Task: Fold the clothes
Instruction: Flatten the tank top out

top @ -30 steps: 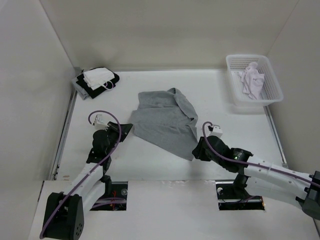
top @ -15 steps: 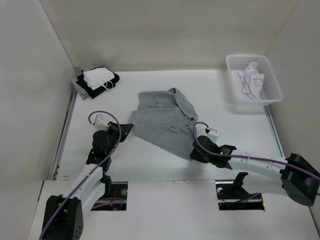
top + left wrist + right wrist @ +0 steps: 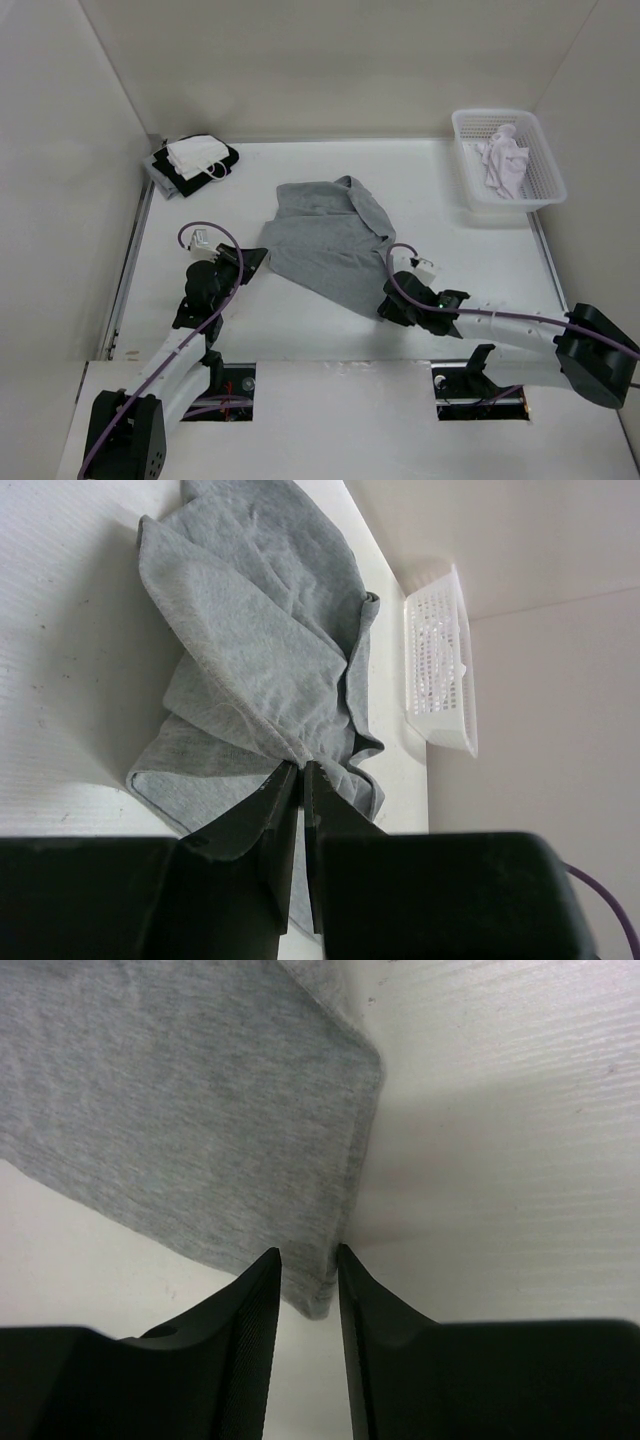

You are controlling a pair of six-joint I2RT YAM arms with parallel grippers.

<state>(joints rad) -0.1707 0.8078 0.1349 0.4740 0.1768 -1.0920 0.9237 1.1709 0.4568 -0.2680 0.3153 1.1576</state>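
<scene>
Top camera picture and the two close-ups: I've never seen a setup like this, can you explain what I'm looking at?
Two robot arms are bolted at the near edge of a table. The wide picture looks down from above; each close-up comes from a wrist camera, its black jaws showing below. On the table lie a grey T-shirt, a black-and-white stack of clothes far left, and a white basket holding a white garment. The left arm has its jaws shut on a fold of the shirt; the right arm has them open astride its near corner.
</scene>
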